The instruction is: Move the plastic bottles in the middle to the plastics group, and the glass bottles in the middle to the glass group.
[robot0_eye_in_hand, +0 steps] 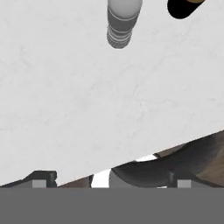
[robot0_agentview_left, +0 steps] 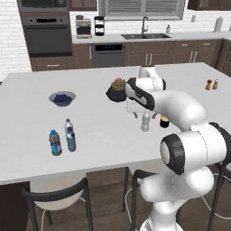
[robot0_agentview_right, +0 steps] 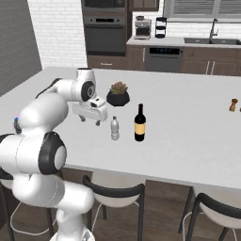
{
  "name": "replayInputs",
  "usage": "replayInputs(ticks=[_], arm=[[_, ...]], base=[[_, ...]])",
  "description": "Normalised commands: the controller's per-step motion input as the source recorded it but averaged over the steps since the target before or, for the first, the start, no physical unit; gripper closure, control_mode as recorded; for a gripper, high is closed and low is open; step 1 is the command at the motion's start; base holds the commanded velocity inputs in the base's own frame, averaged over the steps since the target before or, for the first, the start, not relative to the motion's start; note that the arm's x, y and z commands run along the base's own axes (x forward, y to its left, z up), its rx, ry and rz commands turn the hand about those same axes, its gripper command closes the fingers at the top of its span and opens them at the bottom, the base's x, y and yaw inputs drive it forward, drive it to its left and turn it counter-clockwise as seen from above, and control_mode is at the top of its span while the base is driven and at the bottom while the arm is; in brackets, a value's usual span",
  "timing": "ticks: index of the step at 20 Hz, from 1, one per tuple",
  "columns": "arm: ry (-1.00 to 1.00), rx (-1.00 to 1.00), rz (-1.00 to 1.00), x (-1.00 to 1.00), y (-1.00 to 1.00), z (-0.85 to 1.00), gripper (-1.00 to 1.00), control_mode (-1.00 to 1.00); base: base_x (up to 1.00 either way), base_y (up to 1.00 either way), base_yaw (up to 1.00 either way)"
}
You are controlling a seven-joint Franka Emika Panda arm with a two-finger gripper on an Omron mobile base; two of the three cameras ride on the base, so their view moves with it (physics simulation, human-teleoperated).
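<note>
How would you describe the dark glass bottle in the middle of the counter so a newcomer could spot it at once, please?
Start at the white island counter and find the potted succulent near its middle. Just in front of it stand two bottles: the dark glass bottle is the taller, nearly black one with a narrow neck and tan label, while its neighbour is a small clear water bottle.

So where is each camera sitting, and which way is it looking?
Left base view: behind the arm on its left, facing forward and down over the counter; the white arm rises at lower right.
Right base view: behind on its right, same direction; the arm rises at lower left, open gripper above the counter.
Hand view: on the hand, looking straight down at the counter and its edge, fingertips at the bottom.
Shared: all three show the clear bottle beside the dark bottle.
</note>
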Motion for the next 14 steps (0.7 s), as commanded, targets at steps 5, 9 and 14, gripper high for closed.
replayInputs(ticks=[5,9,14], arm=[[0.00,0.00,-0.19,0.35,-0.80,-0.25,-1.00,-1.00],[-0.03,0.00,-0.03,0.69,-0.08,0.00,-1.00,-1.00],[-0.03,0.00,0.00,0.46,-0.01,0.00,-1.00,-1.00]], base=[[0.00,0.00,0.00],[0.00,0.00,0.00],[0.00,0.00,0.00]])
